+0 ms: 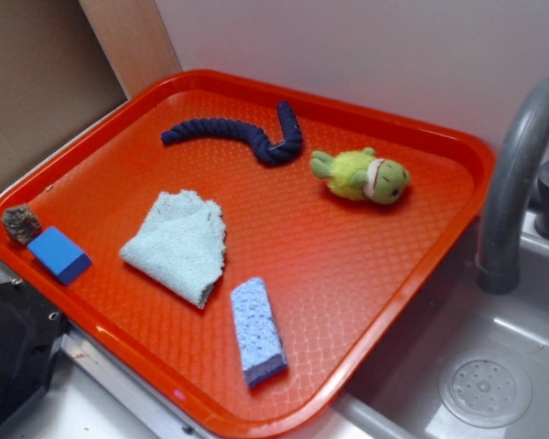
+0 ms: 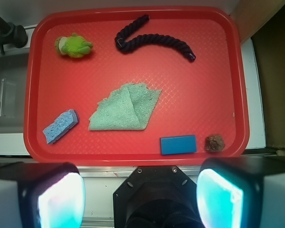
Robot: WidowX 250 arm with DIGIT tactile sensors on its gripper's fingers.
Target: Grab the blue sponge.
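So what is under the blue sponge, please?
The blue sponge lies flat on the red tray. A darker blue-purple layer shows along its lower edge. Nothing else shows beneath it; the tray under its footprint is covered.

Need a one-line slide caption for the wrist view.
Open gripper above red tray; blue sponge untouched beside folded cloth.

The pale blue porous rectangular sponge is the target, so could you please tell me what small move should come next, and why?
Probably shift the open claw toward the pale blue porous rectangular sponge, which lies untouched near the red plastic tray's edge, off to one side in the wrist view.
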